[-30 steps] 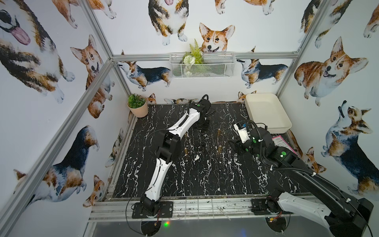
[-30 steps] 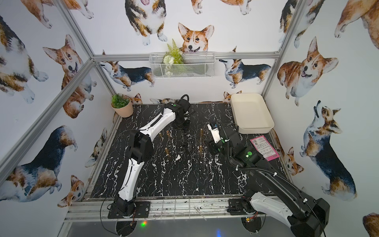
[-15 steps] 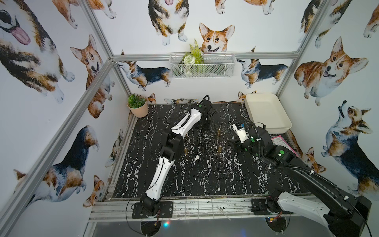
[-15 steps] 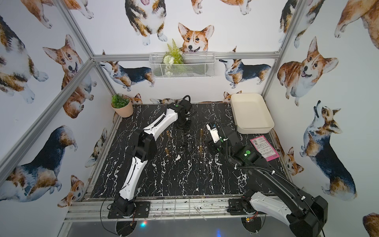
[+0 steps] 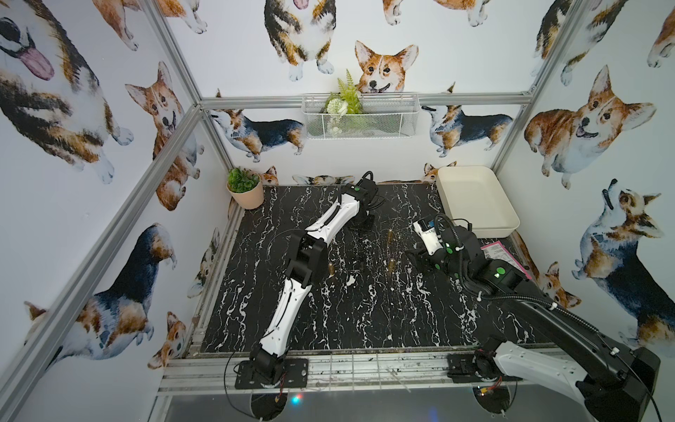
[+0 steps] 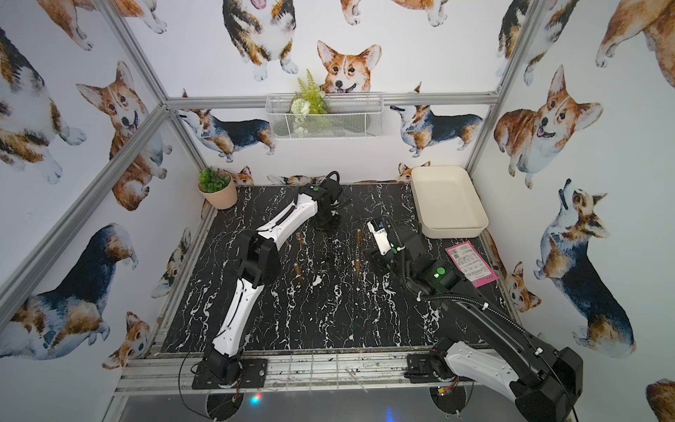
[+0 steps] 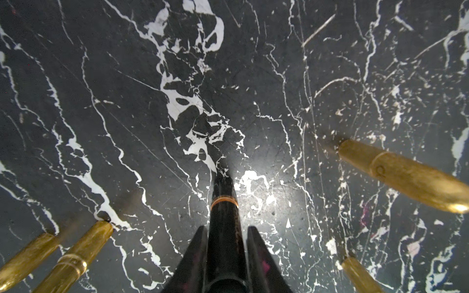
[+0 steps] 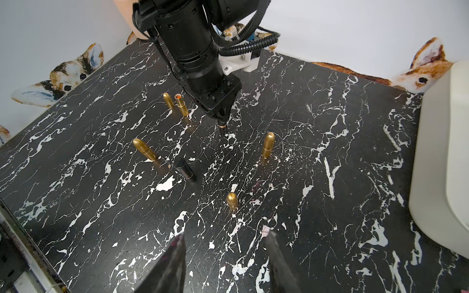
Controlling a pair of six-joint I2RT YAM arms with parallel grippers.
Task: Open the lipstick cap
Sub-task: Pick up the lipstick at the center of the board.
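Note:
A black lipstick point(image 7: 224, 210) with a copper band stands upright on the black marble table point(image 5: 365, 321), toward the back. My left gripper point(image 7: 226, 228) comes down over it from above, shut on its upper part, and the fingers point(image 7: 196, 251) press both sides. From the right wrist view the left gripper point(image 8: 221, 115) shows with the banded end of the lipstick point(image 8: 222, 126) sticking out below. My right gripper point(image 8: 225, 234) hangs open and empty over the table, nearer the right side. In both top views the left gripper point(image 5: 365, 219) point(image 6: 328, 223) hides the lipstick.
Several gold lipsticks stand around: one point(image 8: 268, 145) to the right, one point(image 8: 144, 149) to the left, one point(image 8: 232, 200) nearest my right gripper, and an uncapped one point(image 8: 182, 104) beside a gold cap point(image 8: 168, 100). A black tube point(image 8: 185, 169) stands mid-table. White tray point(image 5: 475, 201) at the back right, plant pot point(image 5: 245, 190) at the back left.
My left gripper's jaws have narrowed onto the black lipstick, and the left arm's elbow has shifted slightly to the right. The right arm has hardly moved.

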